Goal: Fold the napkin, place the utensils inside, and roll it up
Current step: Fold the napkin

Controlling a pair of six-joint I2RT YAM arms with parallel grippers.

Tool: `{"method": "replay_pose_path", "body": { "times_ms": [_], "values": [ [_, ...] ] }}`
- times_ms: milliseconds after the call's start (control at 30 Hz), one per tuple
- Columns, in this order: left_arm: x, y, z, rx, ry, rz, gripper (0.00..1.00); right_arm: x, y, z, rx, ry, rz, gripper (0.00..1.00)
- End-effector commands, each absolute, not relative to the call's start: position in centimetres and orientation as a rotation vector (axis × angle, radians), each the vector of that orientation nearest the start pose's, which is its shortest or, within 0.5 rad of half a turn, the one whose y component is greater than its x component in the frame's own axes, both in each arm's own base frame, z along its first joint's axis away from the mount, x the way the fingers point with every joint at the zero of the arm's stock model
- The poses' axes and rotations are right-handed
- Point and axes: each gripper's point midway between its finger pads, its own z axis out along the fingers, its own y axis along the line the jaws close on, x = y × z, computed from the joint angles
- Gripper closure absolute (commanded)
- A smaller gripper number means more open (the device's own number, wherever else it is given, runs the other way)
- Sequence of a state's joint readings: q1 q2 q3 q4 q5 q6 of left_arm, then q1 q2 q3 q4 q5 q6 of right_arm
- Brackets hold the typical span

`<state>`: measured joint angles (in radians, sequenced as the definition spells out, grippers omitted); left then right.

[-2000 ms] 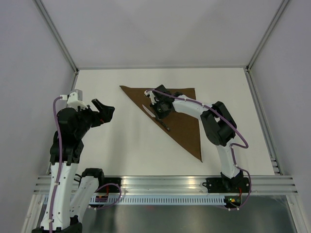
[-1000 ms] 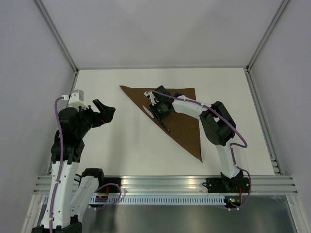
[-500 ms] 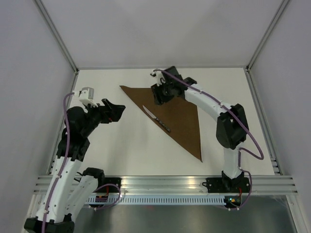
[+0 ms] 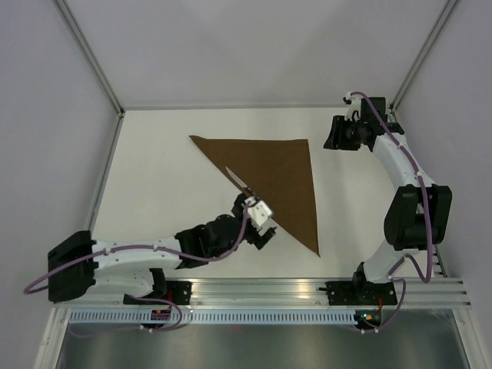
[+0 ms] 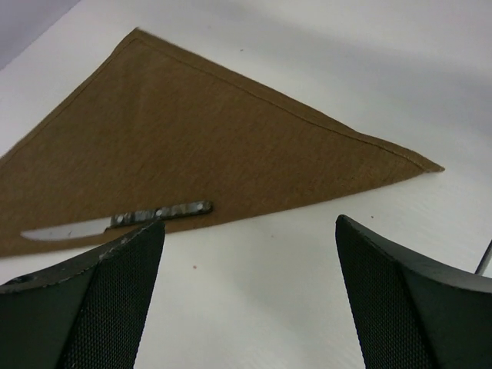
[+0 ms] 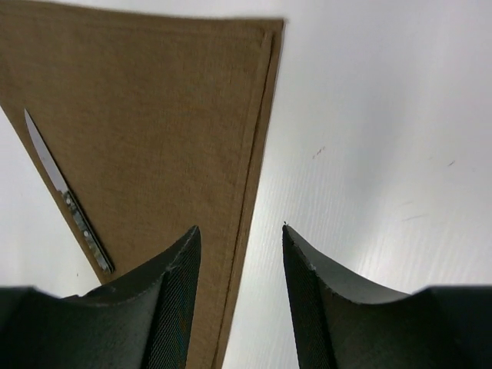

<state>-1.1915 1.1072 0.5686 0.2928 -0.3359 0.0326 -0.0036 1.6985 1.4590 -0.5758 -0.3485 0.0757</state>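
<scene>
**Item: napkin (image 4: 277,173).** Plain dark brown cloth, thin and unpatterned, with a stitched hem along its borders. It lay flat, folded to a triangle. One short side ran parallel to the far edge of the tabletop (image 4: 169,207). The other short side ran toward the near edge, on the right. The long edge slanted from the far-left point of the cloth down to its near-right point. The whole sat in the middle of the tabletop, somewhat toward the far edge.

**Item: table knife (image 4: 237,178).** Slim silver blade, dark handle with pale rivets. It lay on the napkin along the long slanted edge, just inside it. The blade tip pointed toward the tabletop's far-left corner and the handle toward its near-right corner.

**Item: left claw (image 5: 247,223).** Jaws stood wide with nothing between them. It hung over bare tabletop just beside the napkin's long edge, near the knife handle.

**Item: right claw (image 6: 239,229).** Jaws stood moderately parted and held nothing. It was raised near the tabletop's far-right corner, well apart from the knife.
</scene>
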Motion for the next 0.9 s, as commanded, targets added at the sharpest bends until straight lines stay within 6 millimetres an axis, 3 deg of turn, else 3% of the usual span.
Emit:
{"method": "replay_pose_path", "body": {
  "times_ms": [0,67,133,167,200,267,367,400,600,867],
  "values": [
    [18.9,-34.9,20.2,0.885,1.368,-0.369,0.05,43.6,6.0,16.9,-0.038,2.361,0.497,0.48],
    [18.0,-36.8,17.2,1.001,1.336,-0.32,0.05,43.9,5.2,16.3,-0.019,2.375,0.475,0.48],
    [16.8,-38.5,17.5,1.014,1.246,-0.332,0.05,44.0,4.7,16.0,-0.006,2.381,0.473,0.48],
    [16.5,-39.2,15.5,1.066,1.245,-0.31,0.05,44.0,4.6,15.6,0.0,2.39,0.471,0.49],
    [15.7,-40.2,16.0,1.053,1.203,-0.333,0.05,44.0,4.5,15.4,0.003,2.391,0.47,0.49],
    [15.0,-41.3,13.8,1.129,1.173,-0.29,0.05,44.0,4.4,15.1,0.006,2.395,0.469,0.49],
    [13.7,-43.3,13.4,1.167,1.108,-0.283,0.05,44.0,4.2,15.3,0.012,2.39,0.467,0.49],
    [12.9,-44.1,12.0,1.212,1.097,-0.284,0.05,44.0,4.1,15.2,0.014,2.392,0.466,0.49],
    [11.6,-46.4,10.0,1.285,1.075,-0.313,0.07,44.0,3.9,14.9,0.022,2.397,0.47,0.51],
    [10.4,-48.2,7.8,1.381,1.086,-0.37,0.17,43.9,3.7,14.9,0.032,2.393,0.472,0.52]
  ]
}}
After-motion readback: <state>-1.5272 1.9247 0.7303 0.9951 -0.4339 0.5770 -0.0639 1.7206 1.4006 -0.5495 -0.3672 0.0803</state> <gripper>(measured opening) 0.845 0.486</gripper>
